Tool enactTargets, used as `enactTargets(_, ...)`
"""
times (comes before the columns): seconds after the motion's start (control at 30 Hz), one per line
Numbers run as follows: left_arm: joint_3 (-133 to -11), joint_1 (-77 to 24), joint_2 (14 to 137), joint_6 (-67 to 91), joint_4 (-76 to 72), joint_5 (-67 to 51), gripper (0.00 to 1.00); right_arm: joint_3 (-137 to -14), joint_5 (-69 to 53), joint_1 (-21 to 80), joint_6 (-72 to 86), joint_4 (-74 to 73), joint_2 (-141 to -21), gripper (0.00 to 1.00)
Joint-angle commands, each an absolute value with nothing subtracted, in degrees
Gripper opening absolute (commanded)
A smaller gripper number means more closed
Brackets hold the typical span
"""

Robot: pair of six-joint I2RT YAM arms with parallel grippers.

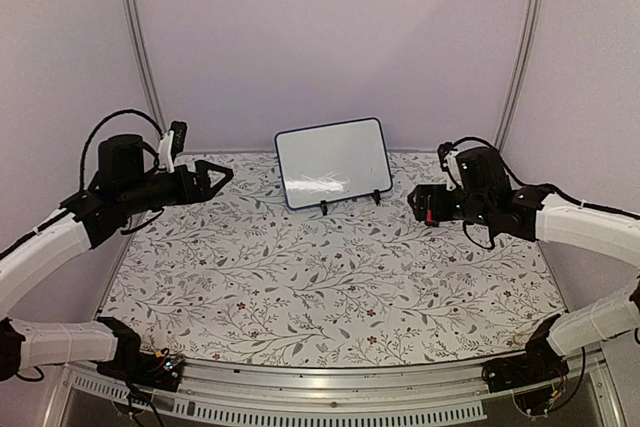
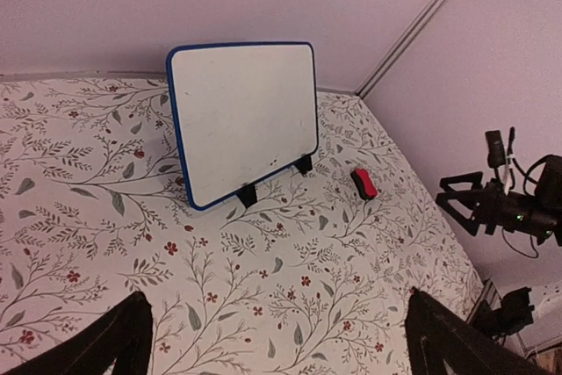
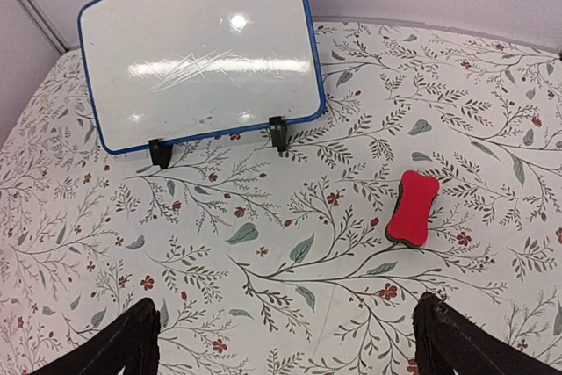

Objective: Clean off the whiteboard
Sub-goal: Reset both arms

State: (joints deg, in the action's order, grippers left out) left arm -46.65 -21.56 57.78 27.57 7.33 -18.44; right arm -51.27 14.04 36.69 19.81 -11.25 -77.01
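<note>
Top: whiteboard point(image 1: 333, 162) stands on its feet at the back middle of the table point(image 1: 300, 297), left gripper point(image 1: 226, 175) and right gripper point(image 1: 415, 203) off to either side, not touching it. Left wrist: left jaws spread wide, holding nothing, whiteboard ahead. Right wrist: right jaws wide apart, empty; red eraser point(image 3: 413, 208) lies flat on the table right of the whiteboard, apart from it.

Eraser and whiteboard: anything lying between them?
Nothing but bare floral cloth between the eraser and the whiteboard, shown in the right wrist view.
</note>
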Motion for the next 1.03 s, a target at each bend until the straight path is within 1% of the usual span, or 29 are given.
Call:
enactTargets(0.0,-43.0,-23.6,52.6,23.3,11.6,-13.1,1.0,-45.8,10.8,36.7,18.8,-9.4,-63.9,0.99)
enactTargets(0.13,-42.1,-24.1,48.3,21.1,14.6,-10.9,1.0,-46.9,6.9,36.7,16.0,-15.9,-55.1,0.99)
enactTargets(0.3,-42.5,-24.1,45.0,17.1,18.6,-10.3,1.0,-45.8,9.4,36.7,16.3,-21.1,-48.4,0.99)
enactTargets(0.53,-41.6,-24.1,42.6,17.2,18.6,-7.3,1.0,-40.7,11.4,36.7,15.4,-19.5,-38.6,0.99)
enactTargets(0.9,-41.1,-24.2,41.2,17.7,18.7,-6.8,1.0,-41.4,15.1,36.7,14.9,-19.8,-34.4,0.99)
enactTargets(1.0,-41.2,-24.2,41.0,17.8,18.7,-6.3,1.0,-41.7,14.5,36.7,15.3,-19.8,-34.3,0.99)
